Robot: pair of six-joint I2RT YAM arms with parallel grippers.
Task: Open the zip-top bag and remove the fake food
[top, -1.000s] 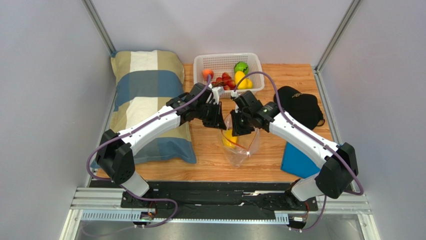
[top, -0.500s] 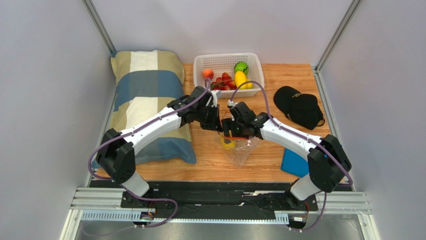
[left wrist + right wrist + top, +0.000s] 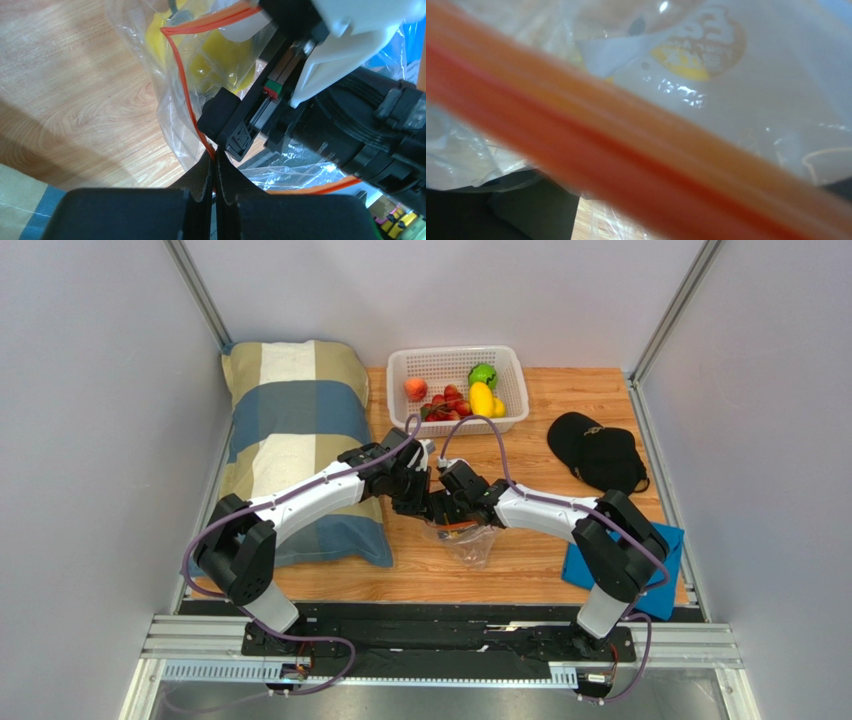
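The clear zip-top bag lies crumpled on the wooden table between the two arms. My left gripper is shut on its red-orange zip strip at one corner of the mouth. A yellow piece of fake food shows inside the bag. My right gripper reaches into the bag's mouth from the right, its black fingers standing apart. In the right wrist view the zip strip runs blurred across the frame. More fake food sits in the white basket.
A plaid pillow fills the left side, under the left arm. A black cap lies at the right, and a blue cloth near the right arm's base. The basket stands at the table's far edge.
The right gripper opened, swung left and dipped into the bag's mouth. Both grippers came down and the bag sank from hanging to crumpled on the table.
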